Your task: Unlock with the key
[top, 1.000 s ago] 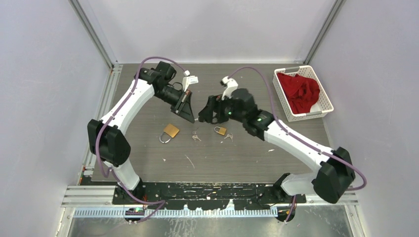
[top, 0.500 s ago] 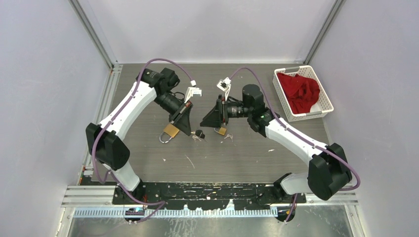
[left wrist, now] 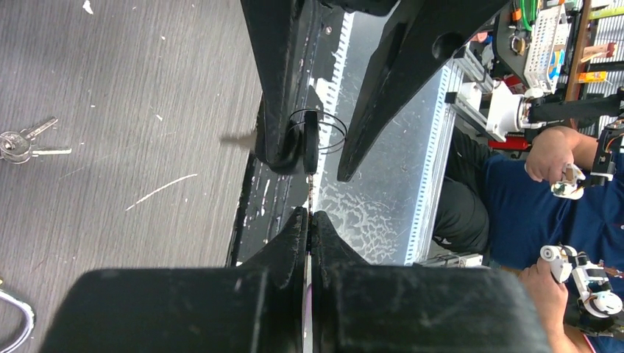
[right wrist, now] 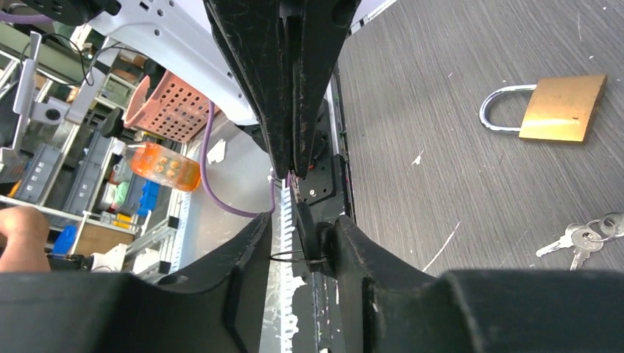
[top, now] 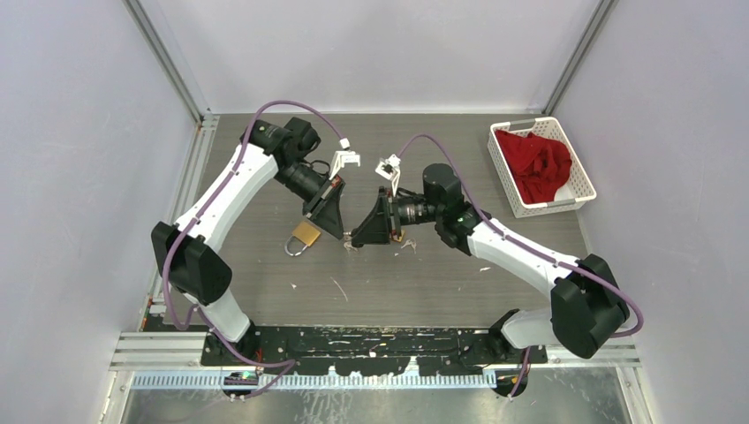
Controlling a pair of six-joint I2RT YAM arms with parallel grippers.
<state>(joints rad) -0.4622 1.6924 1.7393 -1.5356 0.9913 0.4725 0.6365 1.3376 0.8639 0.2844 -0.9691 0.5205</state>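
Observation:
My left gripper is shut on the blade of a black-headed key, held above the table. The key's head and wire ring sit between the spread fingers of my right gripper, which meets the left tip to tip. In the right wrist view the key head rests against one finger, with a gap to the other. A large brass padlock lies on the table just left of the grippers. A smaller padlock is mostly hidden behind my right gripper.
A loose bunch of silver keys lies on the table under the grippers. A white basket with a red cloth stands at the back right. Small white scraps dot the dark table.
Both grippers have come together over the middle of the table. The left one now carries the key, and the right one has moved left until its fingers straddle the key's head.

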